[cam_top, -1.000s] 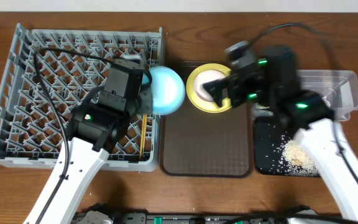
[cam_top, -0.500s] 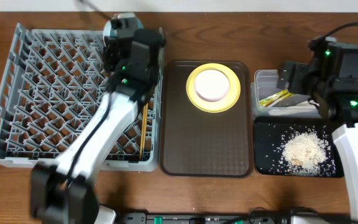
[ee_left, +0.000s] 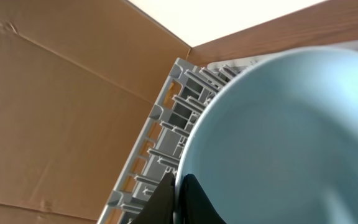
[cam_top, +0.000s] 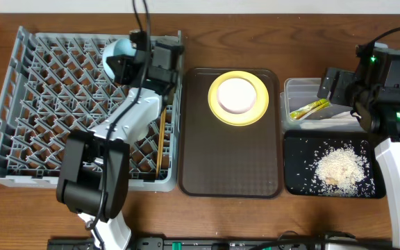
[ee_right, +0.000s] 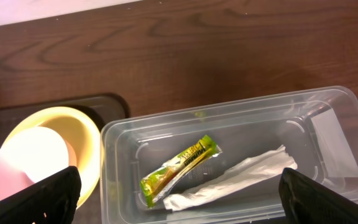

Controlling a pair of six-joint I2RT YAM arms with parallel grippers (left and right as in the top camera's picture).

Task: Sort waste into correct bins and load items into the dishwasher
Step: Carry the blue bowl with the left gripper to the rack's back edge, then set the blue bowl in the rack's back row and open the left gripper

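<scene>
**Bowl gripped at the rack's far edge; right fingers spread over the tub**

The left fingers are closed on the rim of the light blue bowl, one on either side of its wall. The bowl's hollow faces the wrist camera. From overhead we see the bowl at the far edge of the grey dish rack, towards its right corner. We cannot tell whether it rests on the pegs. The wooden chopsticks lie in the rack along its right wall.

The right fingers stand wide apart and hold nothing, above the clear plastic tub. In the tub we see the green-and-yellow packet and, just beside it, the crumpled white paper wrapper. The black tray sits against the tub's near side, with the rice-like crumbs heaped in it.

Between the rack and these two bins, the dark brown serving tray lies on the wooden desk. At its far end stands the yellow plate, with the cream-white cup in its middle.
</scene>
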